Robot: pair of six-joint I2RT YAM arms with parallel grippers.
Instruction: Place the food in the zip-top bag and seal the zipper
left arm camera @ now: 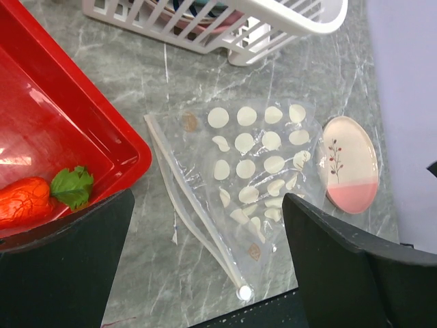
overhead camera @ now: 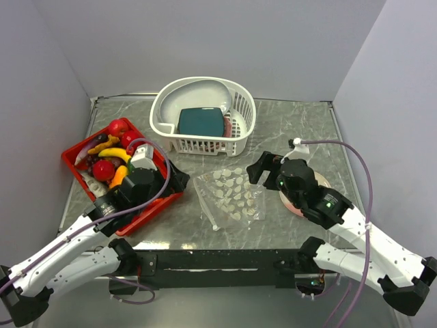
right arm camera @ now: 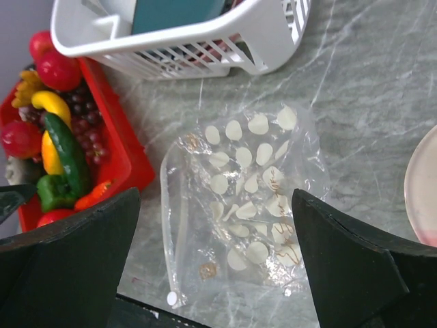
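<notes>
The left end effector (left arm camera: 208, 205) has its fingers spread wide with nothing between them, and it hangs over the near right corner of the red tray (left arm camera: 102, 116). The right end effector (right arm camera: 217, 198) is just as wide and just as empty, poised above the tabletop (overhead camera: 293, 130) at the right edge of the zip-top bag (overhead camera: 232, 195). The bag lies flat and apparently empty between the tray and a pink-and-white plate (left arm camera: 348, 164). Its zipper (left arm camera: 191, 205) runs along the edge facing the tray, and I cannot tell whether that strip is pressed shut. All the food (right arm camera: 68, 150) sits heaped in the tray, mostly toward its far end. The step looks like a first pick, and it will probably go best if the left end effector takes a piece lying free on top. It should close across the middle, since the glossy plastic is likely to slip. The flat bag offers no mouth, so the right end effector should probably lift one film near the zipper first.
</notes>
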